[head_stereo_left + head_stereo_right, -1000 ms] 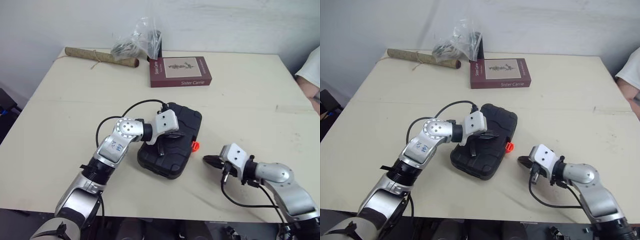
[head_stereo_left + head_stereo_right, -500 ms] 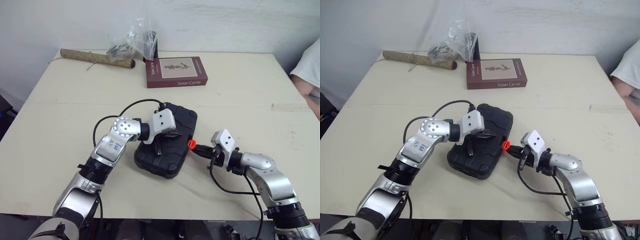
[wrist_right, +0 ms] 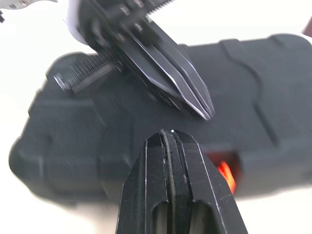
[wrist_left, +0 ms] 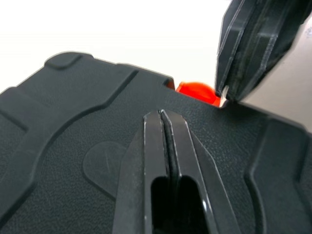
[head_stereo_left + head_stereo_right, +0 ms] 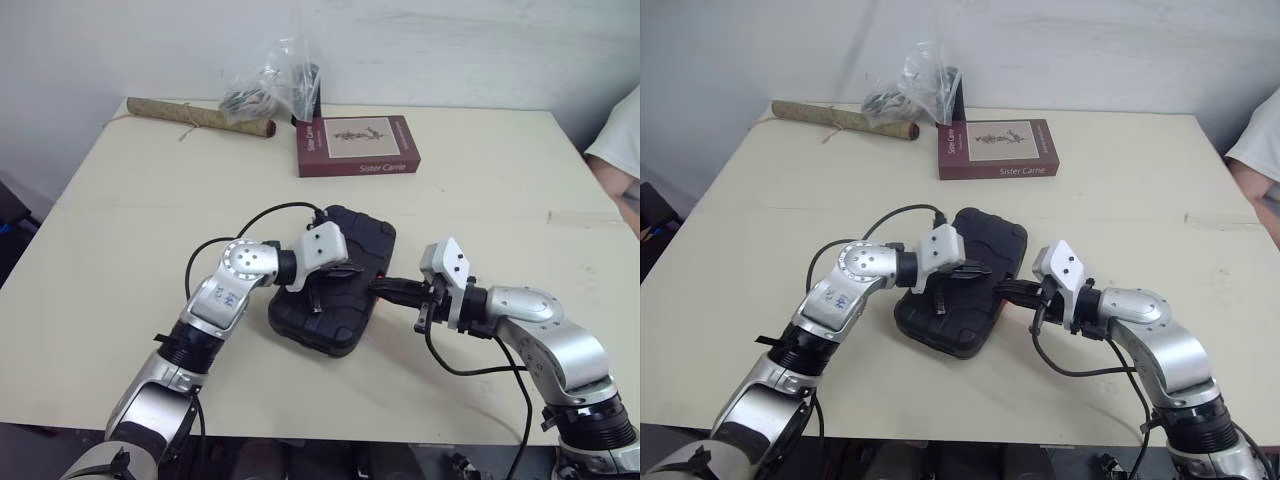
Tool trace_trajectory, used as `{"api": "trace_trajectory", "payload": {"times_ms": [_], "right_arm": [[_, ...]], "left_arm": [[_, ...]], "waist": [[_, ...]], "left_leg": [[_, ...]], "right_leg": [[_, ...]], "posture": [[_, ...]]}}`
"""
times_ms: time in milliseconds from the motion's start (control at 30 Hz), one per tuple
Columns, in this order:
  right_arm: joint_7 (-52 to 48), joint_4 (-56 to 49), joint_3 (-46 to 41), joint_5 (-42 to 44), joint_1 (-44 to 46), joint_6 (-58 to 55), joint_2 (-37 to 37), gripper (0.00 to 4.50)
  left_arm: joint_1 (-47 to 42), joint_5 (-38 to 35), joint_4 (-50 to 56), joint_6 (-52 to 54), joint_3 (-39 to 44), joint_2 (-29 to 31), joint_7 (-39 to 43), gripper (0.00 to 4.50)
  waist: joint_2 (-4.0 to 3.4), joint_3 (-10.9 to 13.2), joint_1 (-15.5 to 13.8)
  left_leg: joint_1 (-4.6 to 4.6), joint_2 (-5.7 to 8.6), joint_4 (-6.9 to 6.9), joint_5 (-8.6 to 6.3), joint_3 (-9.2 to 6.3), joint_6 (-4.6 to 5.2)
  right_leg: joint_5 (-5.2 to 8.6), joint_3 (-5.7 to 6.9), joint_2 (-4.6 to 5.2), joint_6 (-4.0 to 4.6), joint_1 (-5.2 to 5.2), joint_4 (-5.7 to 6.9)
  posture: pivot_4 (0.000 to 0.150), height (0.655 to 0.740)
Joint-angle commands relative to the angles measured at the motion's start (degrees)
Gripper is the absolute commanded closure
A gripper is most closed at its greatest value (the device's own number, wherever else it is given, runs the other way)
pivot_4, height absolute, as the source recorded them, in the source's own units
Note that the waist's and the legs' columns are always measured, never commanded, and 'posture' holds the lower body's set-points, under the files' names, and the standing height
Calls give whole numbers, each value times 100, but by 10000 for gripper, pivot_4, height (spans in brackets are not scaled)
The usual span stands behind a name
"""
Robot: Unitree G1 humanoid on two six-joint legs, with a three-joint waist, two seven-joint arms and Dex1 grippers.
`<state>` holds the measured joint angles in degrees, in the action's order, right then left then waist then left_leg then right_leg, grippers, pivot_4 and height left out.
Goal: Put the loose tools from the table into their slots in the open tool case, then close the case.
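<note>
Left eye view gives us both arms bent inward toward the tool case (image 5: 330, 325), which lies shut (lid down) on the table (image 5: 150, 220). We see the left gripper (image 4: 162, 114) with its fingers pressed together and holding nothing, elbow out, its tips down at the lid directly beneath it. The right gripper (image 3: 168, 132) is likewise pinched closed and empty. Its forearm stretches level toward the case, with the tips at the case's side edge just beside the orange latch (image 4: 195, 92). The two grippers' tips sit near each other but apart.
</note>
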<state>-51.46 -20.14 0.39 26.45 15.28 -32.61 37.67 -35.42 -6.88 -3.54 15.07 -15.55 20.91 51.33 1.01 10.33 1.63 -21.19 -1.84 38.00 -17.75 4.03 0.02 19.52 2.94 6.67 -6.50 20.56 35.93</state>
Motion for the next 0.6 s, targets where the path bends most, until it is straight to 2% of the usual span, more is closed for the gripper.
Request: {"api": "trace_trajectory", "payload": {"times_ms": [33, 133, 200, 267, 300, 467, 600], "right_arm": [[-321, -51, -843, 162, -74, 202, 620, 34848], [-699, 182, -1290, 49, -182, 841, 1040, 20138], [-1136, 613, -1635, -181, -188, 1871, 1310, 9394], [-1521, 1118, -1886, -364, -192, 2718, 1567, 506], [-1688, 1470, -2056, -396, -206, 2845, 1793, 0], [-2259, 2550, -2339, -634, -485, 3433, 2480, 0], [-2227, 3064, -2242, -741, -269, 3798, 2557, 0]], "left_arm": [[465, -888, 178, -195, 995, 395, 464, 36825], [736, -1226, 233, -176, 1701, 983, 607, 23505], [1102, -1238, 249, -62, 2323, 1495, 438, 14022], [1510, -1322, 341, -73, 2879, 1865, 363, 5569], [1874, -1369, 442, -84, 3266, 2084, 382, 93], [2947, -1362, 603, 38, 4406, 2621, 99, 93], [3518, -1249, 625, -134, 4884, 2715, -103, 93]], "waist": [[-12, 10, 4], [-12, 18, -1], [-11, 22, -11], [-16, 28, 1], [-15, 29, -4], [-11, 34, -38], [-12, 35, -22]], "left_leg": [[-4, -3, -2, 1, -1, -2], [-9, -7, -14, 4, -4, -7], [-11, -5, -19, 5, -7, -8], [-12, 3, -22, 2, 0, -4], [-12, 5, -24, -1, 8, 2], [-17, 3, -30, -17, 11, 18], [-19, 6, -37, -25, 4, 11]], "right_leg": [[0, 0, -2, 1, 5, 1], [5, 6, -8, 10, 16, 1], [5, 10, -8, 11, 16, -1], [4, 11, -6, 8, 16, -8], [2, 15, -4, 3, 17, -13], [-2, 18, 15, -4, 9, -41], [-1, 20, 24, -2, 9, -55]], "posture": [[1500, 7400], [1500, 7400], [1500, 7400], [1500, 7400], [1500, 7400], [1500, 7400], [1500, 7400]]}}
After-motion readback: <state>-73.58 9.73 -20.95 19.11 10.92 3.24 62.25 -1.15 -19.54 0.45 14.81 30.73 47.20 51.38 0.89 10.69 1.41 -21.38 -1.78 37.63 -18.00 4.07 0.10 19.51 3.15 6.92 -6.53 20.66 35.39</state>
